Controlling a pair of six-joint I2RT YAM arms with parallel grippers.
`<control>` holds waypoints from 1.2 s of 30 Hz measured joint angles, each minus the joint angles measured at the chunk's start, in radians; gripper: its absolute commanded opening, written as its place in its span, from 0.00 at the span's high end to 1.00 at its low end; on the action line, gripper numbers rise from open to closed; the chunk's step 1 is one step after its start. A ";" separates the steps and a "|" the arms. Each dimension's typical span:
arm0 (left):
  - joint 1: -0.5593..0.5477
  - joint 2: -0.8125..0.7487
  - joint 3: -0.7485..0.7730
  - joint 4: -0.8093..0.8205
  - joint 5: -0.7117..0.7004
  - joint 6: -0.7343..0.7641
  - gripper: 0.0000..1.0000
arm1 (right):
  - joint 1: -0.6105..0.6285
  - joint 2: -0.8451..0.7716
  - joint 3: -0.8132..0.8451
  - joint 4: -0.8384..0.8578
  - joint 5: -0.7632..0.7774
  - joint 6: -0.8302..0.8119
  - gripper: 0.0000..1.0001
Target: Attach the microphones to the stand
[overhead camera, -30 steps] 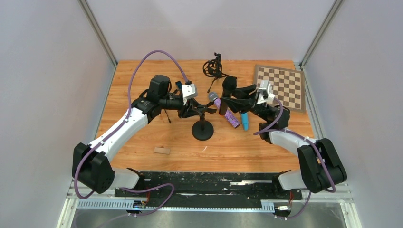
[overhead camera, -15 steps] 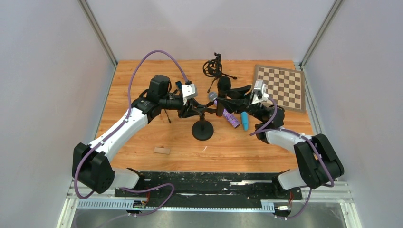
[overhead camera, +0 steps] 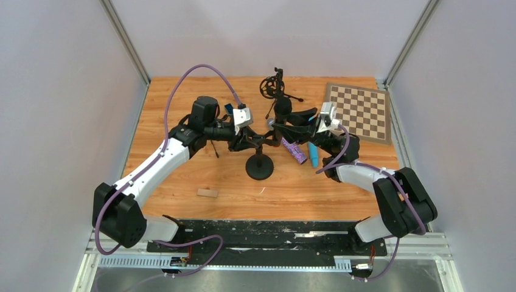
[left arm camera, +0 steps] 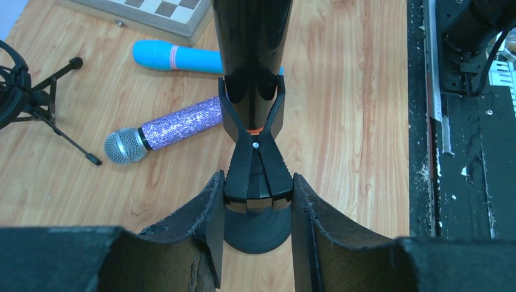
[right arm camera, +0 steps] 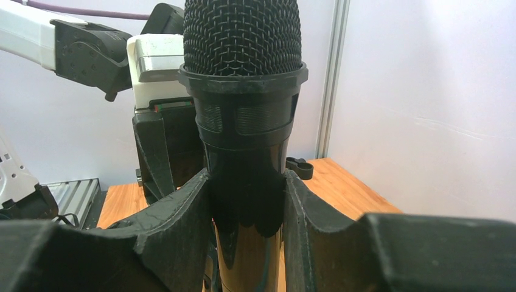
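Observation:
The black microphone (overhead camera: 282,111) stands upright with my right gripper (overhead camera: 291,126) shut on its body just under the mesh head (right arm camera: 242,36). Its lower end, showing a bit of orange, sits between the spread jaws of the stand's clip (left arm camera: 255,152). My left gripper (left arm camera: 256,198) is shut on the clip's handles, pinching them above the stand's round base (overhead camera: 260,166). The purple glitter microphone (left arm camera: 176,128) and the light blue microphone (left arm camera: 176,56) lie flat on the table, right of the stand (overhead camera: 260,152).
A small tripod holder (overhead camera: 274,87) stands at the back centre. A chessboard (overhead camera: 359,109) lies at the back right. A small wooden block (overhead camera: 207,193) lies near the front left. Both arms meet over the middle of the wooden table (overhead camera: 182,103).
My right gripper has carried the black microphone slightly leftward at the stand's clip. The left gripper has stayed put on the clip.

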 measured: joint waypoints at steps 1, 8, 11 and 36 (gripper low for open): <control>0.000 0.000 0.000 0.000 0.000 0.000 1.00 | 0.006 0.003 0.000 0.001 0.007 -0.005 1.00; 0.000 0.000 0.000 -0.001 0.000 0.000 1.00 | 0.043 0.019 0.000 0.001 0.058 -0.036 1.00; 0.000 0.000 0.000 -0.001 0.000 0.000 1.00 | 0.061 0.025 0.000 0.001 0.087 -0.050 1.00; 0.000 0.000 0.000 -0.002 -0.002 0.000 1.00 | 0.152 -0.008 -0.089 -0.003 0.497 0.011 1.00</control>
